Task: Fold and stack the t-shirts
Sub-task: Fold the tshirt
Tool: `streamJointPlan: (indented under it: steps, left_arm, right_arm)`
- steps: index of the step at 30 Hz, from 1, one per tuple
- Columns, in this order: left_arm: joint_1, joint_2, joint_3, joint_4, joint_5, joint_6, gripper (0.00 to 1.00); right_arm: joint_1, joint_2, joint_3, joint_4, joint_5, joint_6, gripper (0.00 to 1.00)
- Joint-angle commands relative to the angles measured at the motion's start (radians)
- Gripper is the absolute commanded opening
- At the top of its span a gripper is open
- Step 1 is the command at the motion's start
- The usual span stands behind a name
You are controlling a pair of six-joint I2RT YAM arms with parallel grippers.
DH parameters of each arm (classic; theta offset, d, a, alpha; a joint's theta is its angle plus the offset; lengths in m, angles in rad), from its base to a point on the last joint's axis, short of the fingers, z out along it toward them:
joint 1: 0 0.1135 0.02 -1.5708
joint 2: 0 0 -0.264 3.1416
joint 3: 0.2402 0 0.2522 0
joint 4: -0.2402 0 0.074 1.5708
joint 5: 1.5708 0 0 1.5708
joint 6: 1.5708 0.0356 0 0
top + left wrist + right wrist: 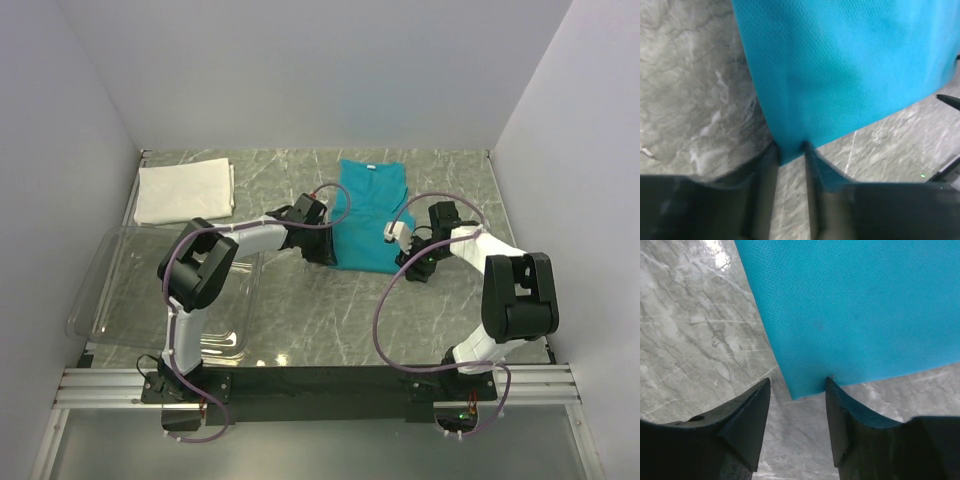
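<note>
Your left end effector is pinched narrow on the near-left corner of the plain teal-blue short-sleeved t-shirt, with cloth caught between its fingers. Your right end effector stands wide, and the shirt's near-right corner lies in the gap between its fingers, on the grey marbled desk. The folded white rectangular t-shirt lies at the far left, well apart. The clear plastic bin sits near left, beside the left arm; both shirts lie outside it. Bare marble runs from the teal hem to the arm bases, and walls close the left, right and back.
</note>
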Motion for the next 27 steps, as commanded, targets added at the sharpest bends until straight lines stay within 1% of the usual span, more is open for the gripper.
streamJointPlan:
  steps: [1,4,5,7,8,9,10,11,12,13,14,16,18,20,21,23,25,27]
  left_arm:
    - [-0.008,0.012,0.023,-0.021,0.008,-0.008,0.22]
    - [-0.008,0.004,0.008,-0.012,0.030,0.000,0.04]
    - [-0.006,0.004,0.005,-0.009,0.039,0.003,0.04]
    - [-0.008,0.002,0.003,0.006,0.063,0.001,0.01]
    - [-0.006,0.001,0.000,0.015,0.074,0.001,0.01]
    - [-0.008,-0.001,-0.001,0.021,0.083,-0.002,0.01]
    - [-0.009,-0.005,-0.003,0.026,0.094,-0.005,0.01]
    - [-0.008,-0.007,-0.007,0.031,0.105,-0.008,0.01]
    - [-0.008,-0.010,-0.012,0.032,0.111,-0.011,0.01]
    - [-0.008,-0.019,-0.018,0.035,0.117,-0.013,0.01]
    - [-0.009,-0.027,-0.033,0.031,0.129,-0.016,0.01]
    - [-0.008,-0.053,-0.050,0.014,0.143,-0.023,0.00]
    - [-0.012,-0.077,-0.096,-0.005,0.180,-0.033,0.00]
    - [-0.032,-0.143,-0.165,-0.014,0.191,-0.039,0.01]
    - [-0.042,-0.168,-0.188,-0.030,0.197,-0.042,0.01]
    - [-0.081,-0.249,-0.262,-0.049,0.201,-0.057,0.00]
    - [-0.120,-0.329,-0.332,-0.066,0.214,-0.095,0.00]
    - [-0.160,-0.411,-0.368,-0.081,0.220,-0.125,0.01]
  right_arm:
    - [0.001,0.019,0.019,0.003,0.008,-0.008,0.52]
    - [0.001,0.034,0.018,0.006,0.013,-0.008,0.46]
    - [0.002,0.038,0.019,0.007,0.011,-0.005,0.46]
    - [0.001,0.046,0.021,0.010,0.003,0.004,0.41]
    - [0.001,0.048,0.019,0.012,-0.001,0.007,0.39]
    - [0.001,0.048,0.022,0.007,-0.004,0.012,0.32]
    - [0.001,0.046,0.024,0.006,-0.010,0.017,0.28]
    - [0.002,0.045,0.024,0.003,-0.013,0.017,0.19]
    - [0.002,0.042,0.023,-0.013,-0.018,0.011,0.05]
    - [0.002,0.031,0.018,-0.026,-0.021,0.006,0.02]
    - [0.002,0.023,0.018,-0.046,-0.023,-0.002,0.00]
    - [-0.002,-0.001,0.036,-0.193,-0.035,-0.087,0.00]
    - [-0.014,-0.033,0.030,-0.365,-0.070,-0.233,0.00]
    - [-0.018,-0.122,-0.016,-0.427,-0.079,-0.287,0.00]
    - [-0.018,-0.194,-0.037,-0.468,-0.081,-0.317,0.00]
    - [-0.018,-0.263,-0.094,-0.510,-0.084,-0.333,0.00]
    - [-0.018,-0.346,-0.131,-0.588,-0.105,-0.348,0.00]
    - [-0.018,-0.420,-0.157,-0.643,-0.118,-0.335,0.00]
